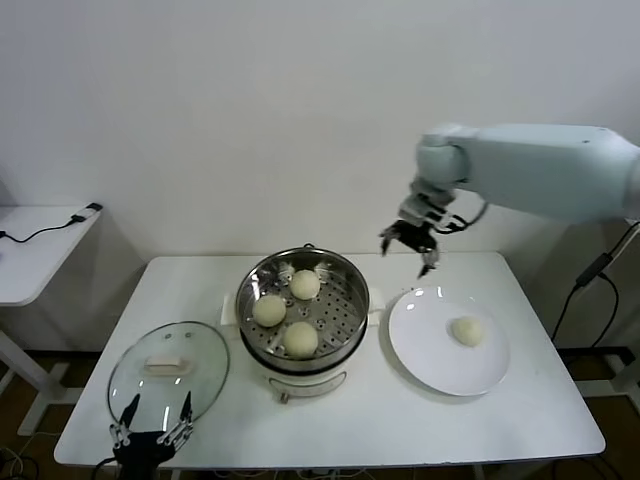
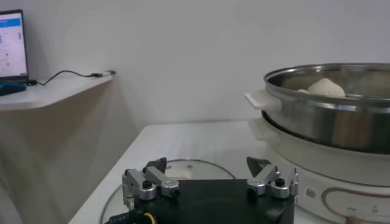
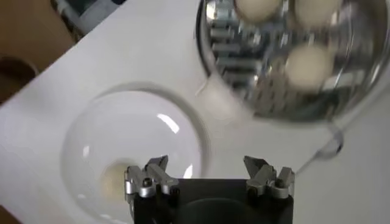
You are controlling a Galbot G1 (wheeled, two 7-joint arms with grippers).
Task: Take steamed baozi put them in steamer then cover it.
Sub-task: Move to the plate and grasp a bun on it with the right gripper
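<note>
Four pale cream round buns (image 1: 304, 284), one shiny steel steamer basket (image 1: 348, 305), one clear glass lid (image 1: 205, 370), one flat white plate (image 1: 430, 345).

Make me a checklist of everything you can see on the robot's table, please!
Surface: white table, nothing spilled.
Buns: three in the steamer; one bun on the plate.
Steamer: open, on its cream base, mid-table.
Lid: flat on the table, left of the steamer, handle up.
Clutter: nothing seen.
Left gripper: open, empty, low at the table's near edge by the lid.
Right gripper: open, empty, raised between steamer and plate.
Cables: black cable on the side table; another at the far right.
Surroundings: plain white wall.
</note>
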